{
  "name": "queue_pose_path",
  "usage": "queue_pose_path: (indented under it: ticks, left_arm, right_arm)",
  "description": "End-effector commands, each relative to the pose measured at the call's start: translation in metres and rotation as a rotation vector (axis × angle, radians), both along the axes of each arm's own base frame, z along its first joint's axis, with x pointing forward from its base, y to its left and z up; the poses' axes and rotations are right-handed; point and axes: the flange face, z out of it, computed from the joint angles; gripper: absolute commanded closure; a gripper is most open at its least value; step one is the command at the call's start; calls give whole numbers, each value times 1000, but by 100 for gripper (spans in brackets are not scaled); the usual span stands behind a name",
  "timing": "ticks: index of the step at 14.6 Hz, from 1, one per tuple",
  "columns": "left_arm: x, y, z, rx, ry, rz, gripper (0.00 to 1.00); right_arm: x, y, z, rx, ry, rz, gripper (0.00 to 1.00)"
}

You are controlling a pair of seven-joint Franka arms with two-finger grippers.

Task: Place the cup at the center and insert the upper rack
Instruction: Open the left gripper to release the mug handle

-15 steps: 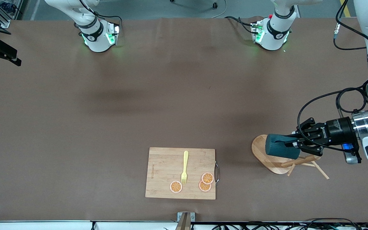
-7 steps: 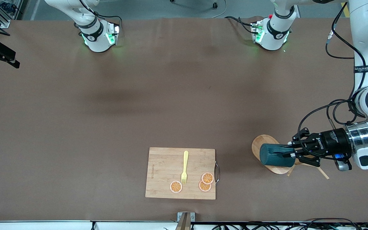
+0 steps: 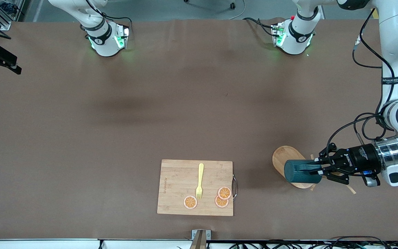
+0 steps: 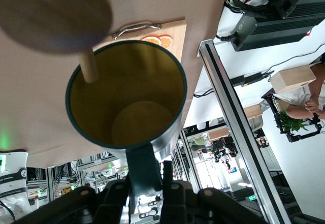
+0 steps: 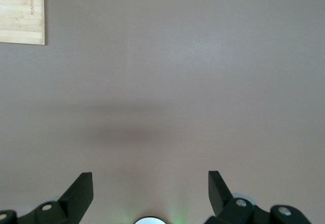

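My left gripper point(image 3: 318, 168) is shut on the loop handle of the dark teal cup point(image 3: 302, 172) and holds it on its side, just over the wooden upper rack point(image 3: 283, 157). The rack stands upright on the table at the left arm's end, with its pegs point(image 3: 350, 188) under my wrist. In the left wrist view the gripper point(image 4: 147, 176) grips the handle, the cup point(image 4: 127, 102) shows its yellow inside, and one of the rack's pegs point(image 4: 89, 65) crosses the rim below the round end of the post. My right gripper point(image 5: 150, 188) is open over bare table.
A bamboo cutting board point(image 3: 195, 186) lies near the table's front edge and carries a yellow fork point(image 3: 199, 180) and three orange slices point(image 3: 224, 192). It has a metal handle point(image 3: 234, 186) on its side toward the rack. Its corner shows in the right wrist view point(image 5: 21, 10).
My left gripper has carried the cup from over the middle of the rack's base to over the base's edge nearest the front camera. The wrist has moved with it.
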Motion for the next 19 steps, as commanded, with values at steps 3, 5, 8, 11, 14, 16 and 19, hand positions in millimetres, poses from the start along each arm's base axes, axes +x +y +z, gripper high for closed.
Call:
queue_pose_path:
  ticks: [3, 5, 8, 11, 14, 16, 19]
  left_arm:
    - [2, 30, -4, -34, 9, 47, 96]
    - [2, 34, -8, -35, 15, 52, 96]
    - [2, 46, -24, -41, 37, 67, 95]
    - [2, 52, -35, -47, 51, 67, 93]
    - [1, 58, -36, -48, 55, 73, 84]
    - [1, 58, -41, -48, 63, 74, 38]
    - [1, 59, -34, -48, 65, 81, 0]
  right_arm:
    - [-7, 4, 1, 3, -12, 6, 0]
    - [-7, 4, 1, 3, -10, 6, 0]
    - [-7, 3, 2, 3, -12, 5, 0]
    - [-7, 3, 1, 3, -10, 5, 0]
    - [-7, 3, 1, 3, -9, 5, 0]
    - [-7, 2, 1, 3, -9, 3, 0]
    - [-7, 2, 1, 3, -9, 3, 0]
